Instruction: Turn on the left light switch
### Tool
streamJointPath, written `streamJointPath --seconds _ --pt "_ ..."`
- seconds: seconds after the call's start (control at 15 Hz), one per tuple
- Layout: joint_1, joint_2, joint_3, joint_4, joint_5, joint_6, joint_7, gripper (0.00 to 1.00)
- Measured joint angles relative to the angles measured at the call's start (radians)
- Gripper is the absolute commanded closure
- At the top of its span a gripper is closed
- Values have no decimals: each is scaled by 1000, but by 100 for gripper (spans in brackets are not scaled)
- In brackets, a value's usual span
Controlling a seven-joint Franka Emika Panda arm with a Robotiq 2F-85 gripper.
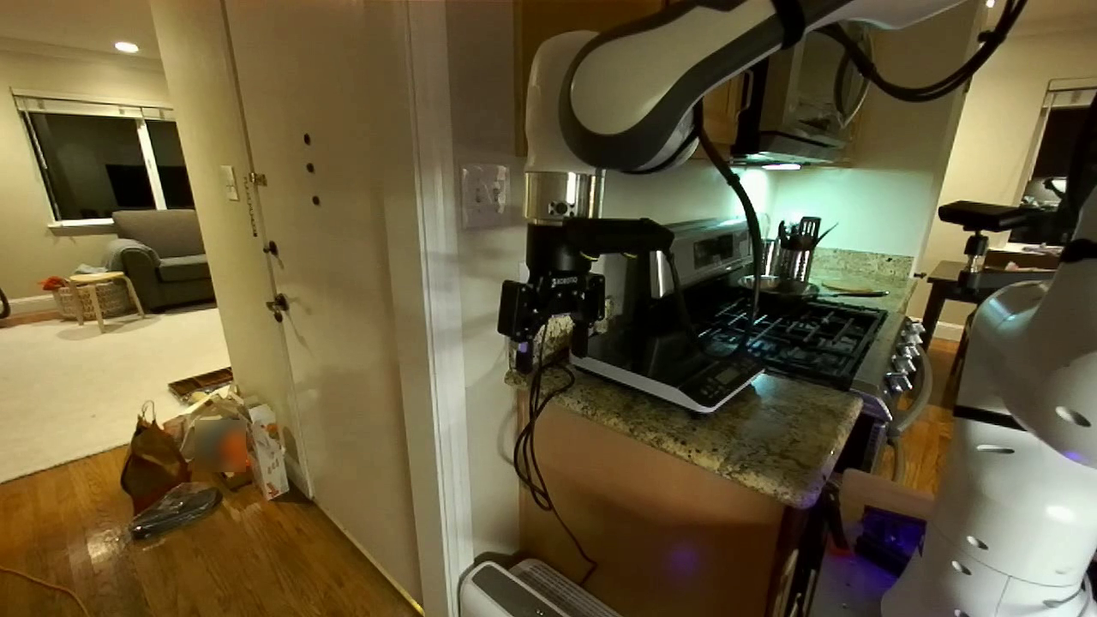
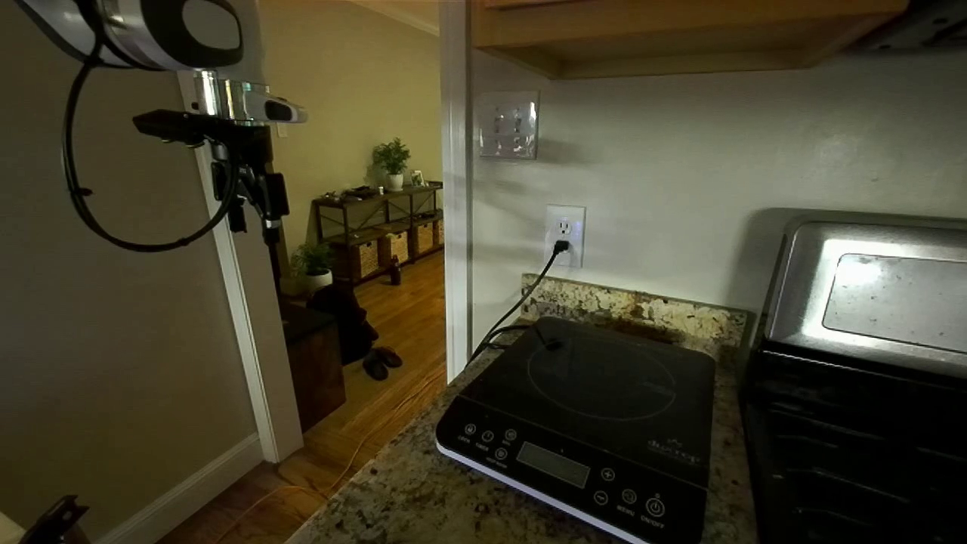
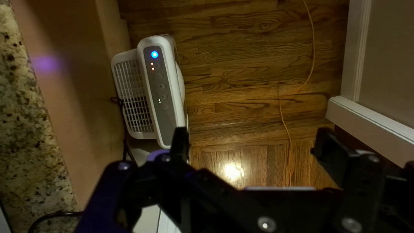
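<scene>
— By the door frame, in an exterior view: what's around?
— Switch plate on wall just beside frame. Granite ctr. below w/ cooktop on it, stove next to that. Bags on wood flr. by door. Loose cord overlaps gripper; contact, can't tell.
— Lettering? Pose?
— "ROBOTIQ" on gripper. Arm extends from top of view, gripper hanging straight down, fingers spread.
— Also in an exterior view, pls?
— Cabinet overhead; outlet w/ plug below plate. Cooktop reads "duxtop", "MENU", "ON/OFF". Left switch is on plate; pos., can't tell. Gripper points down, apart from plate.
— Wrist view?
— White floor unit below w/ blue light lit; panel markings too small to read. Orange cord across flr. Ctr. edge to one side. Fingers wide apart, flr. visible betw. them.
</scene>
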Motion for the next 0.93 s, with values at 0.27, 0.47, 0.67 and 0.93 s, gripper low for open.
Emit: streamJointPath --seconds 0.27,0.47,0.67,0.93 --pt "-17 3 -15 25 -42 35 6 0" --pt "-35 7 -30 60 -81 94 27 0" --pt "-58 9 -40 84 -118 195 65 0" --pt "-98 36 -42 106 -195 357 186 0"
